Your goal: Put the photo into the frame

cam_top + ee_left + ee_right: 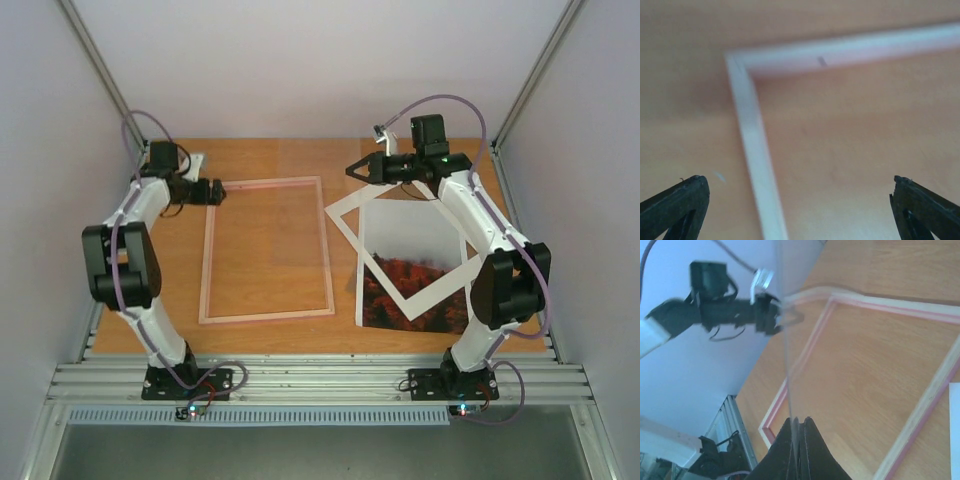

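Note:
The frame [267, 316], a thin pale pink rectangle, lies flat on the wooden table left of centre. My left gripper [213, 190] hangs over its far left corner, open wide, fingers either side of the frame's corner [752, 145] with nothing between them [799, 181]. My right gripper [352, 170] is just off the frame's far right corner. It is shut [799, 419] on the edge of a clear pane [787, 380], which stands up over the frame [920, 410]. The photo [410, 250], grey sky over red mountains, lies face up at the right.
A white cardboard mat [445, 290] lies tilted on top of the photo, its window showing the print. White enclosure walls [60, 120] stand close on both sides. A metal rail [320, 378] runs along the near table edge by the arm bases.

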